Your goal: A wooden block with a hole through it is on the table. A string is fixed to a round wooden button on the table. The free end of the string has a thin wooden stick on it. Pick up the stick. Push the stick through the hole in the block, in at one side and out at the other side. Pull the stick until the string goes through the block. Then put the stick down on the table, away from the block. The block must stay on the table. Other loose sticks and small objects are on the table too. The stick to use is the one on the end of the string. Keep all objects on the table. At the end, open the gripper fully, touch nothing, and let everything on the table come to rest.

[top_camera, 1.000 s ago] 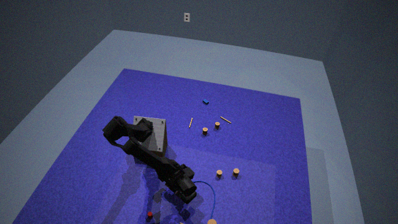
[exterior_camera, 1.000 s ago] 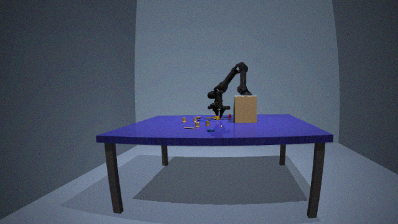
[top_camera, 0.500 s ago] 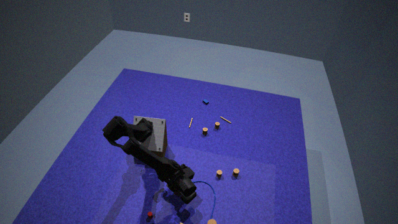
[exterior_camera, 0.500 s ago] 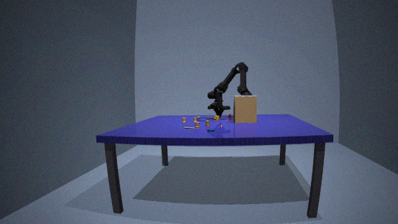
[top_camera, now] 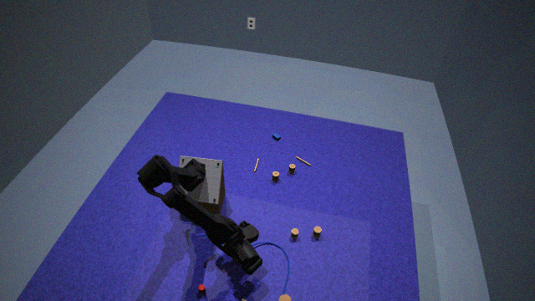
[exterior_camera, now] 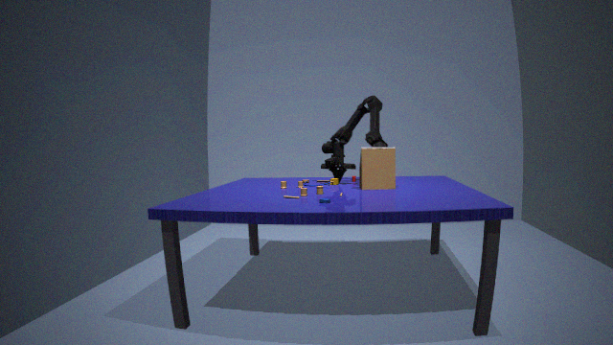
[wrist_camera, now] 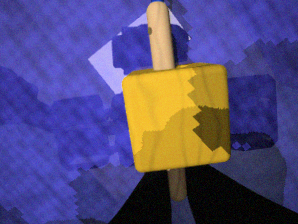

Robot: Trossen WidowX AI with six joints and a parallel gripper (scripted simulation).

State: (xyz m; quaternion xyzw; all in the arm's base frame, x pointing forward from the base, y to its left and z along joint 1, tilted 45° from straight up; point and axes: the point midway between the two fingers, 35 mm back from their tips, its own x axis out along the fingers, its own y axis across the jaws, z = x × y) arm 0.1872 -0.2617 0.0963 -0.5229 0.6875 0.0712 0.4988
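The yellow wooden block (exterior_camera: 334,181) (wrist_camera: 175,120) stands on the table; the arm hides it in the top view. The stick (wrist_camera: 161,42) passes through its hole: its rear part with the string end shows beyond the block, and its front end shows on the near side. My gripper (wrist_camera: 173,164) (exterior_camera: 339,178) is shut on that front end, close to the block. The blue string (top_camera: 287,263) meets the stick's rear end at the top of the wrist view, outside the hole, and curves to the round wooden button (top_camera: 285,298). The stretch inside the block is hidden.
Wooden pegs (top_camera: 294,233) (top_camera: 317,232) (top_camera: 275,176) (top_camera: 292,168) stand on the blue table. Loose sticks (top_camera: 257,165) (top_camera: 303,160) and a small blue piece (top_camera: 276,136) lie farther off. A red piece (top_camera: 201,288) (exterior_camera: 353,178) is near the arm. The arm's tall box base (exterior_camera: 378,168) stands to one side.
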